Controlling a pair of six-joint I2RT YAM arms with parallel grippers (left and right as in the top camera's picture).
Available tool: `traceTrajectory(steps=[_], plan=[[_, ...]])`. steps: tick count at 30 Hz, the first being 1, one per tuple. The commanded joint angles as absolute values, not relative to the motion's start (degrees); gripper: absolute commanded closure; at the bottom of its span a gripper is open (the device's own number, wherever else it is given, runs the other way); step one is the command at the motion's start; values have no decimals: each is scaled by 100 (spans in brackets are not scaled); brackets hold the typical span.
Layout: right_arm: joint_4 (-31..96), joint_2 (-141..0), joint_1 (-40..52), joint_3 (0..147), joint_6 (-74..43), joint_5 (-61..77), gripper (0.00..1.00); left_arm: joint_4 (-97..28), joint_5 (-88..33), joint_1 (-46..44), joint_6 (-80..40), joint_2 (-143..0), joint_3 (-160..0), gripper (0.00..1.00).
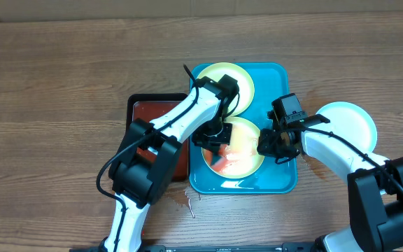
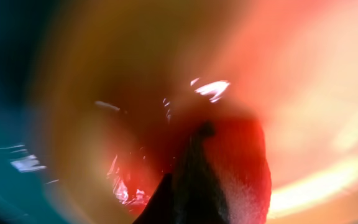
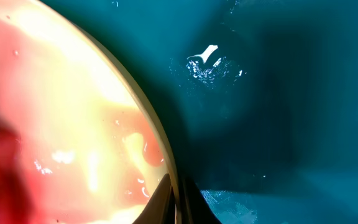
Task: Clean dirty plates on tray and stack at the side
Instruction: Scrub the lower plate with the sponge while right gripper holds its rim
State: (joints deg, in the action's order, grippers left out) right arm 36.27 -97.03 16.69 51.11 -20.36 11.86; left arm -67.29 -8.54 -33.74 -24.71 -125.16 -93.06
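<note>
The turquoise tray holds two yellow-green plates. The back plate looks clean. The front plate is smeared with red-orange sauce. My left gripper is pressed down on the front plate's left half. In the blurred left wrist view it is shut on a red-stained sponge. My right gripper is shut on the front plate's right rim. The right wrist view shows its fingers either side of the rim, over the tray floor. The light-blue plate lies on the table right of the tray.
A smaller black tray with red liquid sits against the turquoise tray's left side, under my left arm. A small thin object lies on the wooden table near the tray's front left corner.
</note>
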Motion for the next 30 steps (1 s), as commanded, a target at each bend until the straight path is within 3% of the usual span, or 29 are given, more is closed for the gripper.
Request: traceTrajectory(steps=[1, 8, 18, 30], plan=[[3667, -9837, 1693, 5057, -2084, 906, 96, -6785, 1415, -3258, -2746, -12674, -9317, 96], [3647, -9837, 1693, 5057, -2084, 906, 96, -6906, 1310, -3258, -2571, -12674, -9950, 96], [3656, -9837, 1693, 5057, -2086, 908, 96, -5494, -2036, -3321, -2078, -12766, -9913, 96], [3651, -9837, 1693, 5057, -2086, 908, 96, -5634, -3693, -3577, -1774, -13185, -9911, 96]])
